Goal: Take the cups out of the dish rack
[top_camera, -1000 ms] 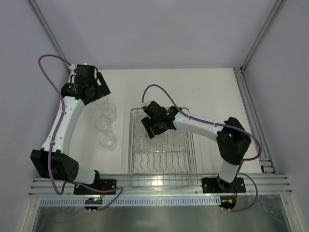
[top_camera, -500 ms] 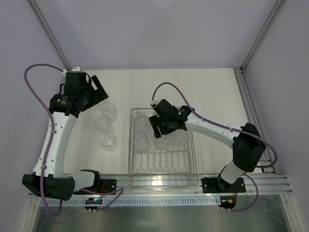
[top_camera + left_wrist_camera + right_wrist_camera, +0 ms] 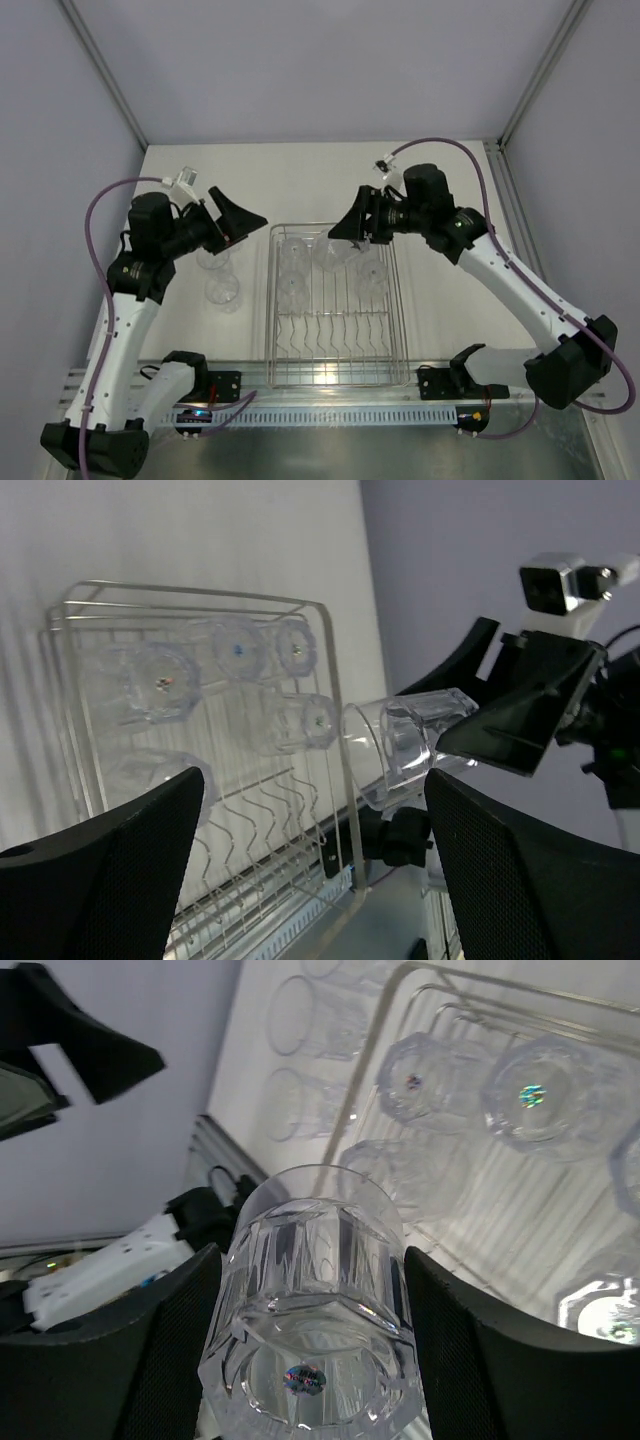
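My right gripper [image 3: 345, 228] is clenched around one clear cup [image 3: 315, 1295], tipped on its side in the air above the rack's [image 3: 335, 378] 12 o'clock edge. More cups [image 3: 292, 252] sit upside down in the rack's far half, perhaps five; the clear plastic is hard to count. My left gripper [image 3: 238, 213] hangs released and empty at the rack's 10 o'clock, near other cups [image 3: 222, 290] standing on the table [image 3: 440, 170] at 9 o'clock.
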Available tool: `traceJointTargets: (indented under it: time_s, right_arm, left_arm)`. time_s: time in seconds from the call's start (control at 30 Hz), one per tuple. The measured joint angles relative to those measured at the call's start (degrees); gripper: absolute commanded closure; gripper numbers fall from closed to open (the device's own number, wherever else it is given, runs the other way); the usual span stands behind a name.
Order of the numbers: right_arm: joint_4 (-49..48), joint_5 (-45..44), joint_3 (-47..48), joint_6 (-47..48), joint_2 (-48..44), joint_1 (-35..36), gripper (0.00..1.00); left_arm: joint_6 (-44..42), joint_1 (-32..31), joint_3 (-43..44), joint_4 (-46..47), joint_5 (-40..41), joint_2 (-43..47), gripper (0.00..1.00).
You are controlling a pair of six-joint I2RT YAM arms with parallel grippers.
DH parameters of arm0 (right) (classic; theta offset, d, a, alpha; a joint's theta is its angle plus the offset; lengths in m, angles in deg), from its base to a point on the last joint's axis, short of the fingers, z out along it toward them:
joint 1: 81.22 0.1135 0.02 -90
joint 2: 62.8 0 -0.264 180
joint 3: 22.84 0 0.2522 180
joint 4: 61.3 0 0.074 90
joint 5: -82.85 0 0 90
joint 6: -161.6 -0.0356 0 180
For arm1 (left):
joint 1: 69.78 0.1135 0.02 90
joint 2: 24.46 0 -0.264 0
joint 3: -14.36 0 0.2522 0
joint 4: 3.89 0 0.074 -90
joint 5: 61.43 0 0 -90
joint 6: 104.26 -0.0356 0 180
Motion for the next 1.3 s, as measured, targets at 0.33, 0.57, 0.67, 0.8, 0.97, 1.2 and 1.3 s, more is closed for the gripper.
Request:
traceJointTargets:
  time_s: [0.33, 0.57, 0.67, 0.8, 0.97, 1.2, 1.3]
  right_arm:
    - [-27.26, 18.67, -16.2, -24.63, -3.93, -4.13, 0.96]
    - [-42.88, 21.46, -18.56, -36.04, -3.15, -4.79, 0.96]
    - [-46.62, 21.77, -18.56, -38.77, -2.36, -4.9, 0.96]
    - [-48.41, 22.05, -18.56, -40.65, -2.08, -4.96, 0.96]
    - [-48.39, 21.57, -18.71, -40.74, -2.1, -4.39, 0.96]
    - [-48.57, 19.37, -19.32, -40.79, -1.62, 0.04, 0.96]
    - [-49.55, 18.45, -19.32, -41.24, -0.48, 1.42, 0.96]
  left_arm:
    - [18.58, -3.54, -17.09, 34.14, -18.56, 12.07, 0.05]
    - [20.31, -12.28, -17.18, 40.98, -20.61, 11.87, 0.04]
    - [18.14, -15.98, -17.18, 39.58, -19.23, 10.62, 0.04]
    - [15.98, -18.84, -17.16, 37.24, -16.2, 8.17, 0.04]
    - [14.12, -20.79, -15.39, 35.47, -12.81, 4.66, 0.05]
    - [13.49, -23.8, -12.98, 36.54, -9.86, 1.18, 0.16]
    - [13.6, -24.63, -12.94, 36.61, -9.01, 0.85, 0.33]
